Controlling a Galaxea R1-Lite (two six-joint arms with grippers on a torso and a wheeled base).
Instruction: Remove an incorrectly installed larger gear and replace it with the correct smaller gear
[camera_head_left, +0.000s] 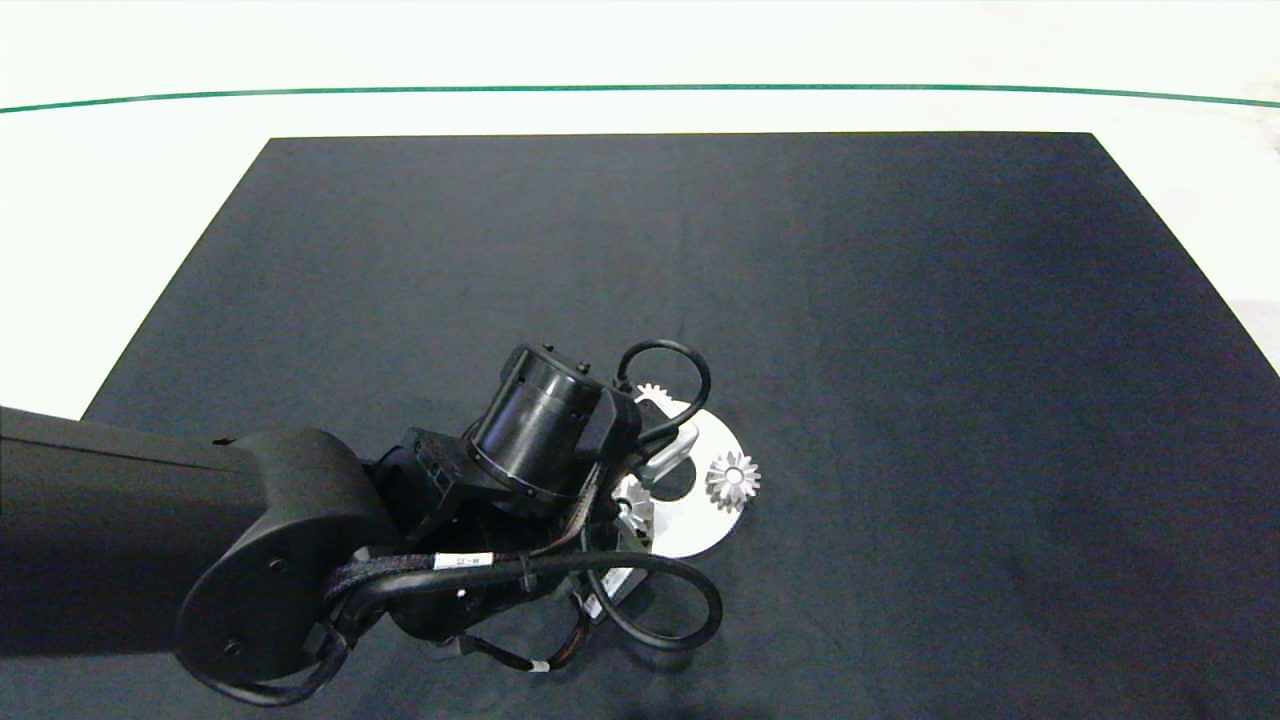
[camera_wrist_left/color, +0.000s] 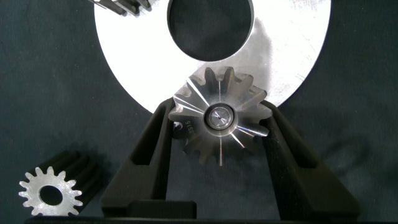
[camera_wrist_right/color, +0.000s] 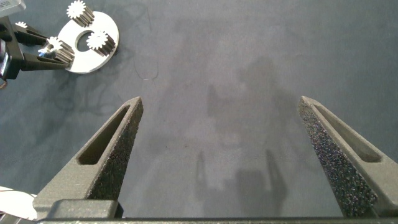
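two arms share the job, yet only the left arm (camera_head_left: 250, 540) reaches over the dark mat on the desk (camera_head_left: 700, 280); the right claw (camera_wrist_right/color: 239, 155) hangs well apart over bare mat with its fingers spread wide and nothing between them. next in size is the round silver plate (camera_wrist_left/color: 286, 56) with a big centre hole, lying flat on the mat. the larger gear (camera_wrist_left/color: 219, 115) sits at the plate's near edge, its axis upright, its flared teeth pointing outward all round. the left claw (camera_wrist_left/color: 217, 143) straddles it from the near side, one finger at each flank, the pads touching or just about touching the tooth tips, so it looks closed on the gear. judged from this, the lift must go straight up along that axis. the smaller gear (camera_wrist_left/color: 50, 193) stands on the mat just beside the left claw, off the plate.
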